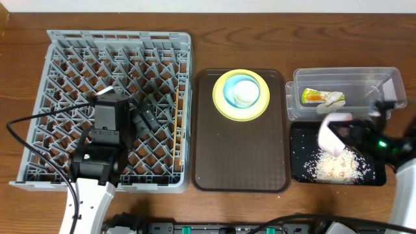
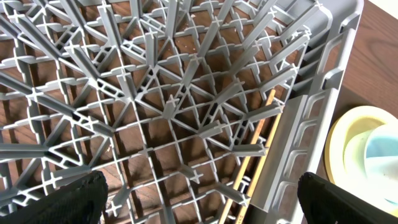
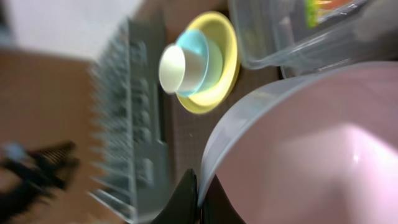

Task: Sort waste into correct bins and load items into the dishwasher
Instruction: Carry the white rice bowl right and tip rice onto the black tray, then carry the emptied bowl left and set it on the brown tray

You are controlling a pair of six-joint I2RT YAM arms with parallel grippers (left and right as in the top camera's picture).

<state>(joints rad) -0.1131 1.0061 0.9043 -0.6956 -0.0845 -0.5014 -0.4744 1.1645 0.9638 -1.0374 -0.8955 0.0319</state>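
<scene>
My right gripper is shut on the rim of the white bowl, which it holds tilted over the black tray; the grip shows in the right wrist view. White crumbs lie in that tray. The clear tub holds the snack wrapper and the paper scrap. The yellow plate, light blue bowl and white cup are stacked on the brown tray. My left gripper is open and empty above the grey dish rack. The chopsticks lie along the rack's right side.
The rack fills the table's left side, the brown tray stands in the middle, and the two bins are at the right. Cables run along the front edge. The right wrist view is motion-blurred.
</scene>
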